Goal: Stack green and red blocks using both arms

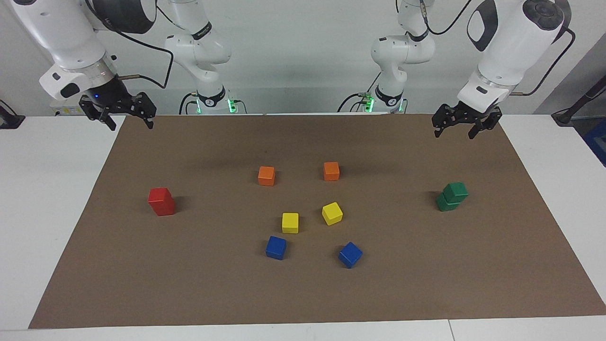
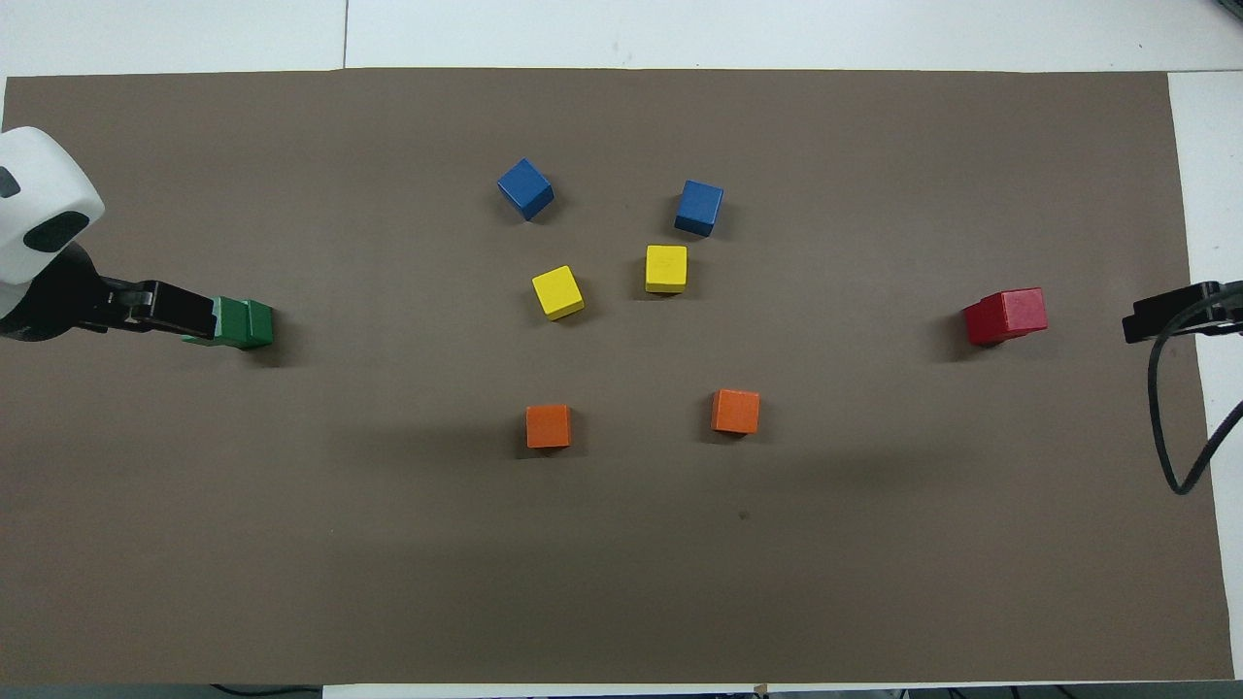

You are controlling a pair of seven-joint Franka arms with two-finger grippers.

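So, facing view: counter (image 1: 42, 199) with a brown mat (image 1: 307, 293) on it. Red blocks (image 1: 161, 201) stacked two high toward the right arm's end of the mat, edges lined up. Green blocks (image 1: 452, 196) stacked two high toward the left arm's end, top cube sitting offset on the lower one. Right gripper (image 1: 127, 115) up in the air over the mat edge at its own end, fingers spread wide, nothing in them. Left gripper (image 1: 453, 127) up over the mat at its end, apart from the green stack, fingers wide, nothing held. Between the stacks: two orange cubes (image 1: 266, 175) nearest the robots, two yellow cubes (image 1: 290, 222) farther out, two blue cubes (image 1: 276, 247) farthest. No readable writing on any cube; a mark on the right arm's dark joint cover can't be read.

Overhead view: left gripper (image 2: 165, 309) overlaps the edge of the green stack (image 2: 245, 323) from above. Right gripper (image 2: 1170, 313) shows only as a black tip at the mat edge, beside but apart from the red stack (image 2: 1007, 316). Orange (image 2: 549, 426), yellow (image 2: 557, 292) and blue (image 2: 525, 188) pairs sit mid-mat, all apart from each other. No labels visible.
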